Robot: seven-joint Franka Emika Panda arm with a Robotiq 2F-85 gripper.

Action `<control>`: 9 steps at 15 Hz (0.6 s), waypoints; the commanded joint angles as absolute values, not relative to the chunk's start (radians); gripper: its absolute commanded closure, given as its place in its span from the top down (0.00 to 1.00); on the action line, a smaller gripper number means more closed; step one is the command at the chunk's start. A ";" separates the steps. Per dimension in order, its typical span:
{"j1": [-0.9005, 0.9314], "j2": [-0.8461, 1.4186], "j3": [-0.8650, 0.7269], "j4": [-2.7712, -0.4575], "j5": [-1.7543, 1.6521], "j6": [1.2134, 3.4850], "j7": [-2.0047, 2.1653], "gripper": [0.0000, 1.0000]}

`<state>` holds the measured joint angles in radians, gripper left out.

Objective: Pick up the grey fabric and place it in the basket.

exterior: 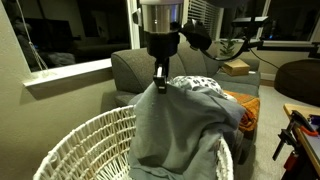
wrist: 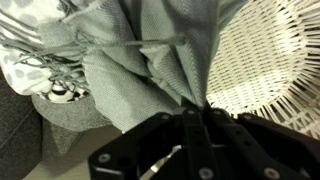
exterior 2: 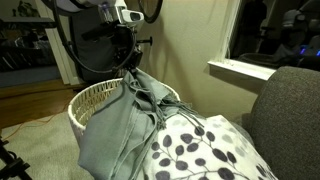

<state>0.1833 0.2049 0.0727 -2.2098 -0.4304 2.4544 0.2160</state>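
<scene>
One gripper (exterior: 160,82), jaws clamped on a bunched peak of the grey fabric (exterior: 175,125) (in wrist view the cloth fills the gap betw. the fingers). From the pinch the fabric hangs toward 6 o'clock in both exterior views, and its lower folds overlap the rim of the basket (exterior: 80,140). Basket sits at approx. 8 o'clock of the gripper in an exterior view (exterior 2: 95,98), and at 2 o'clock in wrist view. White spotted fabric (exterior 2: 200,150) lies on the sofa (exterior 2: 290,110) at 4 o'clock, touching the grey cloth.
</scene>
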 commanded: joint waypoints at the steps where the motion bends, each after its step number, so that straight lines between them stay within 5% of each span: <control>1: 0.204 0.176 0.103 -2.192 -0.401 2.396 0.186 0.02; 9: 0.253 0.191 0.169 -2.092 -0.387 2.324 0.164 0.02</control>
<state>0.2330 0.2050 0.1547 -2.1204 -0.4092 2.3709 0.1945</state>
